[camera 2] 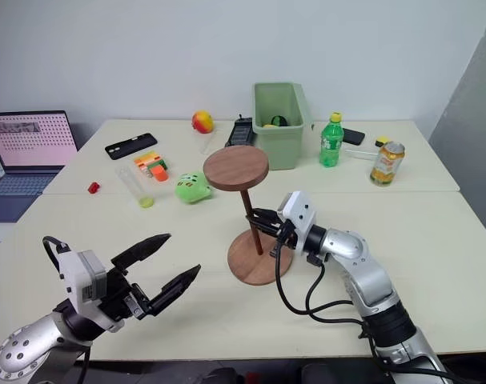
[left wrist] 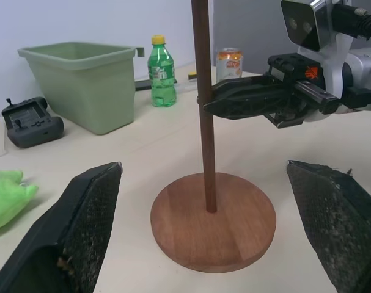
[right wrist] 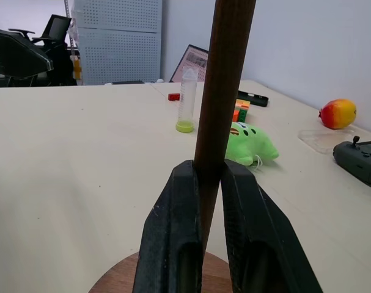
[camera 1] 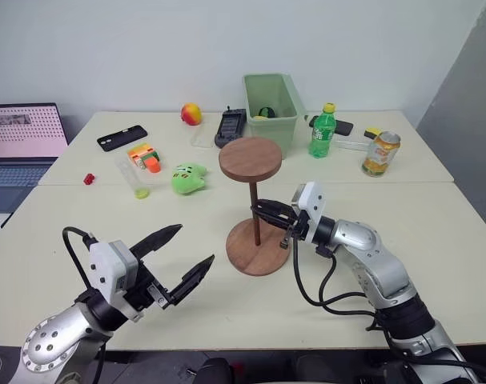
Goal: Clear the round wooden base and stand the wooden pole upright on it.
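The round wooden base (camera 1: 247,262) lies flat on the table in front of me, with nothing else on it. The wooden pole (camera 1: 255,202) stands upright in its centre, its fixed disc (camera 1: 251,158) on top. My right gripper (camera 1: 260,211) reaches in level from the right and is shut on the rod at about mid-height. The right wrist view shows the rod (right wrist: 225,79) pinched between its two black fingers (right wrist: 173,244). My left gripper (camera 1: 194,243) hovers open at the front left, apart from the base and holding nothing. In the left wrist view the base (left wrist: 234,226) sits between its spread fingers (left wrist: 81,226).
Behind the pole are a green plush toy (camera 1: 188,178), a clear tube (camera 1: 132,176), an orange block toy (camera 1: 144,156) and a black controller (camera 1: 230,126). A green bin (camera 1: 272,108), a green bottle (camera 1: 323,132) and a can (camera 1: 380,154) stand further back and to the right. A laptop (camera 1: 22,148) sits far left.
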